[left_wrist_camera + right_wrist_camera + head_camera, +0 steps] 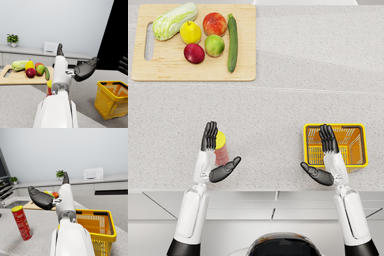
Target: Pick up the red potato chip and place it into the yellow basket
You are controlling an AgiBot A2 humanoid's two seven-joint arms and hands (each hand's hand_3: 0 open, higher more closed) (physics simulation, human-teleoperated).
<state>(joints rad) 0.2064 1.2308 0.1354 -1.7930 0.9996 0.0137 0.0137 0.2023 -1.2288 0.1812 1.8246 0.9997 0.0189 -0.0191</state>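
The red potato chip can [221, 150] with a yellow lid stands upright on the counter, partly hidden behind my left hand [213, 152]; in the right wrist view the can [21, 222] shows in full. My left hand is open, fingers straight and thumb spread, just left of the can and apart from it. The yellow basket [358, 127] sits on the counter at the right, seen also in the left wrist view [112, 98] and the right wrist view [100, 224]. My right hand [325, 157] is open, fingers over the basket's left part, holding nothing.
A wooden cutting board [158, 72] lies at the far left with a cabbage [174, 20], a pear [190, 32], apples [214, 23] and a cucumber [232, 42]. The counter's front edge [256, 190] runs just behind my wrists.
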